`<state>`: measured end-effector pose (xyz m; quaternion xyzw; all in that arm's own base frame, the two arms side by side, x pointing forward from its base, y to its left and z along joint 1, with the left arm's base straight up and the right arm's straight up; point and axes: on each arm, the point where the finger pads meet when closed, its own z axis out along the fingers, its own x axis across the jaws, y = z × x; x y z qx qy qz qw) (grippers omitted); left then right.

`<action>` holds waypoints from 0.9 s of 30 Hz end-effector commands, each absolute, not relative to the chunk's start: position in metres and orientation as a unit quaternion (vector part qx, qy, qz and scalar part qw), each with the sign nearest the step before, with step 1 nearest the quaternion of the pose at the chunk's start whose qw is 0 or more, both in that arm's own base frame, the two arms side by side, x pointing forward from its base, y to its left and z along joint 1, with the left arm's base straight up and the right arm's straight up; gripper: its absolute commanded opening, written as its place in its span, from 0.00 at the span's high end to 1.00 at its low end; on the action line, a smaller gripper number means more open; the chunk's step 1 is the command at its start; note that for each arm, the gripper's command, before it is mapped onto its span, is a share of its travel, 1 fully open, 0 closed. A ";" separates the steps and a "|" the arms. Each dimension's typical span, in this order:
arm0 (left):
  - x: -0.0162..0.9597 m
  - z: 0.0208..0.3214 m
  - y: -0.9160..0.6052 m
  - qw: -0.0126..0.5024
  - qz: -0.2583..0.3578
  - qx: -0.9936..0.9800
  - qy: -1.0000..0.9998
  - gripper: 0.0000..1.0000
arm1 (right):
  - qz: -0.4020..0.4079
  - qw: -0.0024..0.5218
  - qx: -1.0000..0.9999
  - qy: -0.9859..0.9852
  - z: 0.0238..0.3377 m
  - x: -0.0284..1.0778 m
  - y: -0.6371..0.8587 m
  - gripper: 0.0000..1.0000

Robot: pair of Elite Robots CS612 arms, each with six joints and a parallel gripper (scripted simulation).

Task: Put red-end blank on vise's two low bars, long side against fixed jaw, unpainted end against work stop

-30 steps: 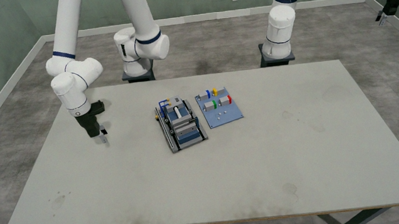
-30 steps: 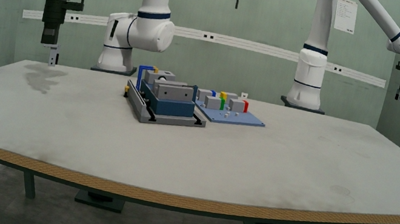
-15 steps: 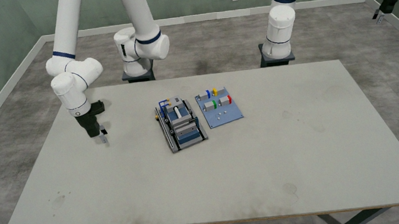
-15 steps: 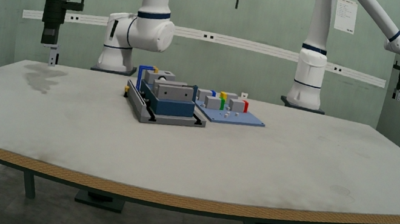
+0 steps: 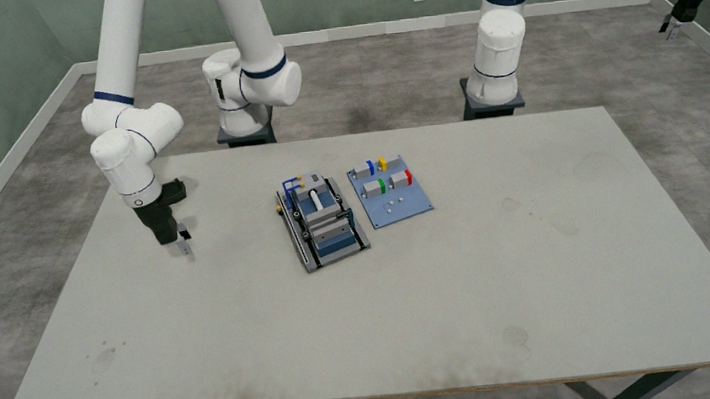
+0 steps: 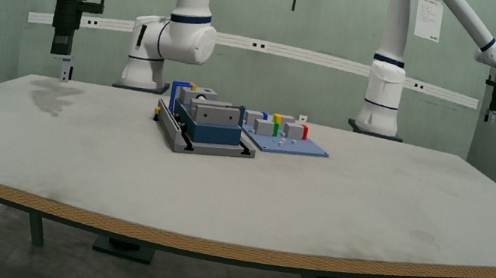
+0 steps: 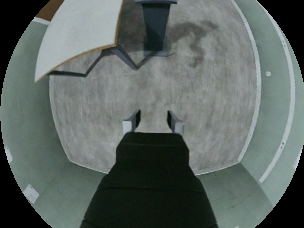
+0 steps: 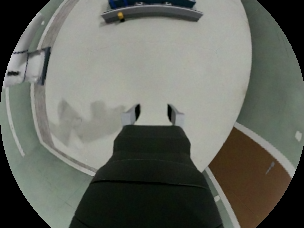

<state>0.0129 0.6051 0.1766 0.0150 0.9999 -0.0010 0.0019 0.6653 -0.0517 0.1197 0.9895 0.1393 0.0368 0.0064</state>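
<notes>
Where blanks stand, one's red-ended (image 5: 401, 179) (image 6: 294, 131).

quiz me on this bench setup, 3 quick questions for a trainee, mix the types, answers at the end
1. True or false: the blank with the red end is already in the milling vise.

2. Multiple choice: which claw hangs over the table?
a) left claw
b) right claw
c) both
d) neither

3. Fill in: the blue plate carries ____ blanks.

Key: 1 false; 2 b; 3 four
</notes>
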 end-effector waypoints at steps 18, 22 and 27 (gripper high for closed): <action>0.004 0.177 0.604 0.000 0.000 0.003 1.000 0.00 | 0.038 0.007 0.989 0.139 0.121 0.666 -0.052 0.00; 0.003 0.177 0.604 0.000 0.000 0.003 1.000 0.00 | 0.038 0.007 0.989 0.139 0.121 0.666 -0.052 0.00; 0.003 0.177 0.604 0.000 0.000 0.002 1.000 0.00 | 0.038 0.007 0.989 0.139 0.121 0.666 -0.052 0.00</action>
